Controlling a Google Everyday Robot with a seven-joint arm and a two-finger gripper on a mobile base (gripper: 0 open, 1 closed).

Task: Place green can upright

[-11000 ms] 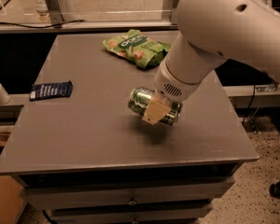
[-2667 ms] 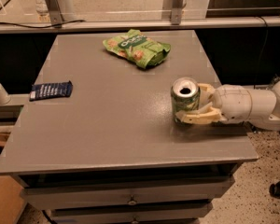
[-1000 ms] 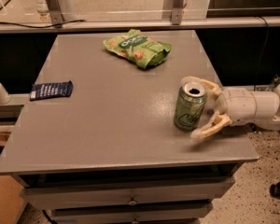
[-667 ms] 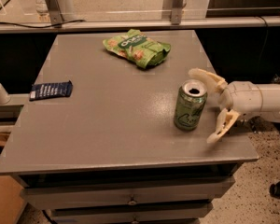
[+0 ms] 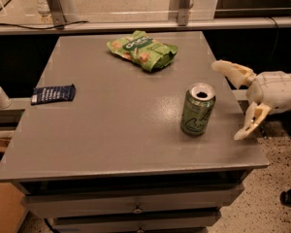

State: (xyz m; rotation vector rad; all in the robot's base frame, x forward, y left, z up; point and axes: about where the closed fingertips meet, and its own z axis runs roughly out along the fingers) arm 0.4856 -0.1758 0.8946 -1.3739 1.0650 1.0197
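Note:
The green can (image 5: 198,110) stands upright on the grey table (image 5: 111,125), right of centre, its silver top with the open pull-tab hole facing up. My gripper (image 5: 231,101) is to the right of the can, at the table's right edge. It is open and empty, with one pale finger (image 5: 230,72) high and the other (image 5: 250,123) low. The fingers are apart from the can and do not touch it.
A crinkled green snack bag (image 5: 142,49) lies at the back centre of the table. A dark blue packet (image 5: 53,93) lies at the left edge. Drawers sit below the front edge. A metal rail runs behind the table.
The gripper has let go of the can and drawn back to the right, fingers spread wide. The can stays standing upright where it was set.

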